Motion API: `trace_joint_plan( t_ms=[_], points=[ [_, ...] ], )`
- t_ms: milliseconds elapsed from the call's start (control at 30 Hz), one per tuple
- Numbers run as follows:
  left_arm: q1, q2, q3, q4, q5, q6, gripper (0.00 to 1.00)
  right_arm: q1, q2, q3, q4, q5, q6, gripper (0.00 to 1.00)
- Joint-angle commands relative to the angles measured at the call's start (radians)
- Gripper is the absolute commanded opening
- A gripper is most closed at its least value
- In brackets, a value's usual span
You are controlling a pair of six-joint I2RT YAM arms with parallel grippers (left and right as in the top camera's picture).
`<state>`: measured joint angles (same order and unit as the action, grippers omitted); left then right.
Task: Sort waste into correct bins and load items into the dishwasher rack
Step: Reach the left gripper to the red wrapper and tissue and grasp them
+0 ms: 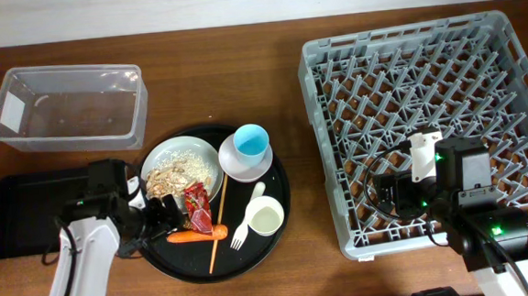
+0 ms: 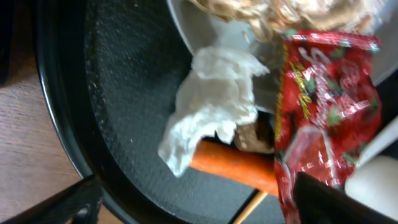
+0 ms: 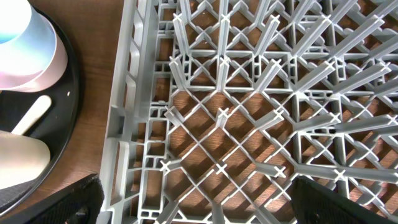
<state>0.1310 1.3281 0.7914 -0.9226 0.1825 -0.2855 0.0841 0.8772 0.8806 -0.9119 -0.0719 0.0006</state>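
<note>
My left gripper is open, low over the round black tray's left side. Between its fingers lie a white tissue wad, an orange carrot and a small brown scrap. The red wrapper lies below its right finger. Rice sits on the white plate. The light blue cup stands in the white bowl. The small white cup, the white fork and the wooden stick lie on the tray. My right gripper is open and empty over the grey rack.
The clear tub stands at the back left. The flat black tray lies in front of it, beside my left arm. The round black tray sits between it and the rack. The rack's left wall is just right of the round tray.
</note>
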Motion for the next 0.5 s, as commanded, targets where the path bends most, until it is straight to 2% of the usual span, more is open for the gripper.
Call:
trace_joint_plan(
  t_ms=[0,33,200,367,467],
  points=[
    [0.008,0.056,0.015,0.029,-0.002,-0.021,0.89,0.006,0.001,0.021,0.003,0.005,0.008,0.99],
    [0.008,0.069,0.015,0.032,-0.003,-0.021,0.82,0.006,0.001,0.021,0.003,0.006,0.008,0.99],
    [0.008,0.121,0.015,0.037,-0.003,-0.021,0.67,0.006,0.001,0.021,0.003,0.006,0.008,0.99],
    [0.008,0.130,0.015,0.059,-0.003,-0.021,0.36,0.006,0.001,0.021,0.003,0.006,0.008,0.99],
    [0.008,0.130,0.016,0.068,-0.003,-0.021,0.30,0.006,0.001,0.021,0.003,0.005,0.008,0.99]
  ],
)
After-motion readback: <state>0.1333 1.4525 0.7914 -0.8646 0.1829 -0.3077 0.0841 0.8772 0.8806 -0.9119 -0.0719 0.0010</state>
